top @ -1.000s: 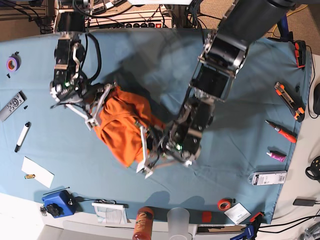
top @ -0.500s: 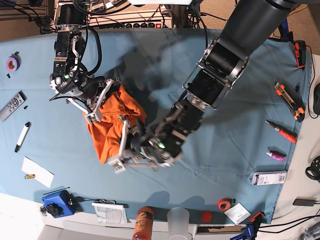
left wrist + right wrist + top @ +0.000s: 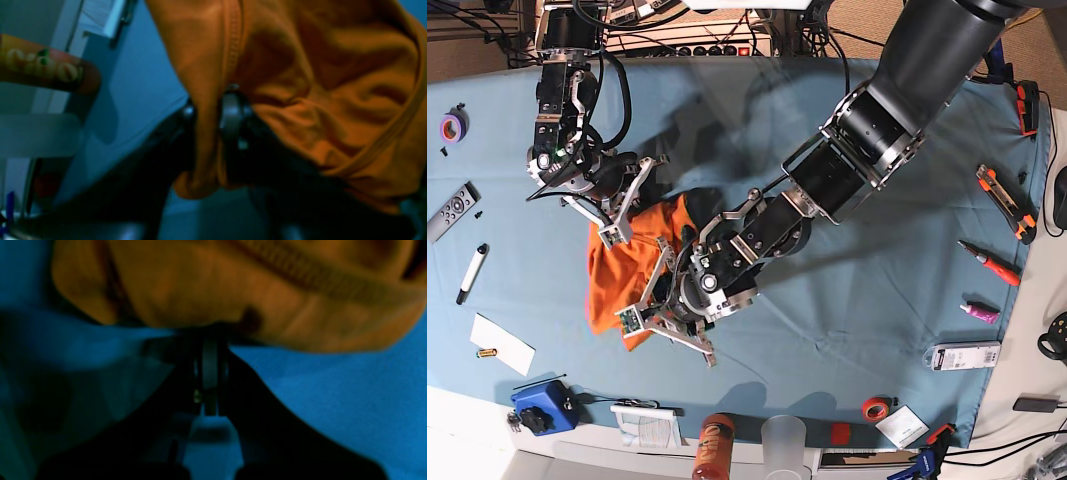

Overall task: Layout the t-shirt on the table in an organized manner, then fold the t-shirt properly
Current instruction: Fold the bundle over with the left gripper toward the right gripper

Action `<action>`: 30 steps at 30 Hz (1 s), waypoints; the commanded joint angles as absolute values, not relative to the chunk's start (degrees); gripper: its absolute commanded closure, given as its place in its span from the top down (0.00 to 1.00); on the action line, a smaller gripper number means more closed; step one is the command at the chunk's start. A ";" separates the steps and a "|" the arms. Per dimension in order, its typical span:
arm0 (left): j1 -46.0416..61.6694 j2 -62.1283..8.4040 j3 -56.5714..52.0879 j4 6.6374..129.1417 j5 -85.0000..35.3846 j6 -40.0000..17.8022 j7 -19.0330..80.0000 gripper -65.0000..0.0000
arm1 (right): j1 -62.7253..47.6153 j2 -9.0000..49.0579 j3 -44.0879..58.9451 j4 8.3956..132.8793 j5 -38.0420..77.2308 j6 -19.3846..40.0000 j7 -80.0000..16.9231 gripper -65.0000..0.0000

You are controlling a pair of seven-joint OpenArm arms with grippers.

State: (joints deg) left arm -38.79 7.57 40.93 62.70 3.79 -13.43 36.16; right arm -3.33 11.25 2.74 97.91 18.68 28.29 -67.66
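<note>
Since a second ago, the left arm's fingers (image 3: 642,318) have swung higher and leftward, dragging the orange t-shirt (image 3: 617,270) with them. They pinch a hem fold. The right arm's fingers (image 3: 617,228) are closed on the upper edge. Bunched on the teal worktop (image 3: 907,280), the shirt is not yet spread; folding remains.

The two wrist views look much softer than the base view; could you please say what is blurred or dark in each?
Left wrist view: dim, the left tool in shadow, the bright orange cloth t-shirt smeared. Right wrist view: blurrier; the right tool is a dark silhouette. Base view: sharp, evenly lit, arm shadows on the teal-blue cloth-covered table.
</note>
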 commanded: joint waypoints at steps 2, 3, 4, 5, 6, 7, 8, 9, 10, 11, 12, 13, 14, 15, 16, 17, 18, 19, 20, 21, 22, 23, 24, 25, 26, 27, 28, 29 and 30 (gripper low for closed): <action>-40.97 9.00 40.73 63.57 4.54 -9.89 33.50 0.48 | -3.51 11.27 2.59 98.04 19.07 28.64 -69.82 0.00; -40.97 9.00 40.73 63.57 4.51 -7.84 32.99 0.51 | -3.51 11.27 2.59 98.04 19.09 28.64 -69.82 0.00; -40.99 9.00 40.73 63.59 4.54 -5.67 32.88 0.52 | -3.51 11.27 2.59 98.04 19.07 28.64 -69.80 0.00; -41.01 9.00 40.73 63.59 4.54 -3.42 32.95 0.52 | -3.51 11.27 2.59 98.04 19.07 28.67 -69.82 0.00; -41.01 9.00 40.73 63.59 4.56 -1.06 33.01 0.52 | -3.51 11.27 2.59 98.04 19.07 28.67 -69.82 0.00; -41.01 9.00 40.73 63.59 4.56 1.13 33.58 0.52 | -3.51 11.27 2.59 98.04 19.07 28.67 -69.80 0.00; -41.12 9.00 40.73 63.66 4.56 2.79 34.83 0.51 | -3.51 11.27 2.59 98.04 19.07 28.67 -69.76 0.00; -41.28 9.00 40.73 63.83 4.67 3.92 36.84 0.51 | -3.51 11.27 2.59 98.04 19.07 28.67 -69.67 0.00; -41.45 9.00 40.69 64.16 5.30 4.84 39.18 0.49 | -3.51 11.27 2.59 98.04 19.05 28.67 -69.43 0.00; -41.60 9.00 40.69 64.69 6.35 5.93 41.63 0.43 | -3.51 11.29 2.59 98.04 19.05 28.67 -68.88 0.00; -41.78 9.00 40.69 65.43 7.70 7.77 44.12 0.34 | -3.49 11.29 2.61 98.04 19.05 28.67 -68.12 0.00; -41.85 9.00 40.66 66.46 9.15 9.96 46.54 0.23 | -3.49 11.31 2.66 98.06 19.05 28.67 -67.29 0.00; -41.91 9.00 40.62 67.77 10.87 12.23 49.10 0.11 | -3.49 11.29 2.74 98.28 19.05 28.67 -66.63 0.00; -41.93 9.00 40.58 69.19 12.91 14.11 51.75 0.00 | -3.49 11.31 2.74 98.63 19.03 28.67 -66.15 0.00; -41.91 9.00 40.58 70.78 15.27 15.18 54.57 0.00 | -3.49 11.31 2.74 99.22 19.03 28.67 -65.84 0.00; -41.91 9.00 40.58 72.31 17.78 15.44 57.71 0.00 | -3.49 11.29 2.74 100.05 19.03 28.67 -65.65 0.00; -41.89 9.00 40.58 73.78 20.03 15.42 60.51 0.00 | -3.49 11.31 2.74 101.06 19.03 28.67 -65.41 0.00; -41.89 9.00 40.58 74.94 22.09 15.42 63.00 0.00 | -3.49 11.31 2.76 102.26 19.00 28.67 -65.17 0.00; -41.89 9.00 40.58 75.70 23.94 15.42 64.88 0.00 | -3.49 11.29 2.94 103.61 18.98 28.64 -64.88 0.00; -41.85 9.00 40.58 76.03 25.41 15.40 66.02 0.00 | -3.49 11.29 3.27 104.99 19.00 28.64 -64.62 0.00; -41.74 9.00 40.42 76.03 26.44 15.20 66.70 0.00 | -3.49 11.29 3.90 106.43 18.98 28.64 -64.29 0.00; -41.43 9.00 39.88 76.03 26.96 14.70 67.26 0.00 | -3.49 11.27 4.75 107.85 19.03 28.64 -64.07 0.00; -41.04 9.00 38.89 76.03 27.05 13.45 67.96 0.00 | -3.49 11.29 5.78 109.19 19.03 28.64 -64.01 0.00; -40.73 9.00 37.56 76.03 26.98 11.92 69.06 0.00 | -3.49 11.29 6.98 110.41 19.03 28.64 -64.01 0.00; -40.45 9.00 35.94 76.03 26.96 10.94 70.46 0.00 | -3.49 11.29 8.29 111.53 19.05 28.64 -64.07 0.00; -40.29 9.00 34.06 76.05 26.70 10.39 71.48 0.00 | -3.51 11.29 9.67 112.46 19.05 28.64 -64.12 0.00; -40.14 9.00 31.97 76.14 26.00 10.35 71.79 0.00 | -3.51 11.29 11.09 113.16 19.05 28.64 -64.14 0.00; -39.94 9.00 29.63 76.44 24.67 9.61 71.75 0.00 | -3.51 11.29 12.51 113.71 19.07 28.67 -64.14 0.00; -39.72 9.00 27.20 77.10 22.50 8.29 71.50 0.00 | -3.51 11.29 13.82 114.06 19.09 28.67 -64.14 0.00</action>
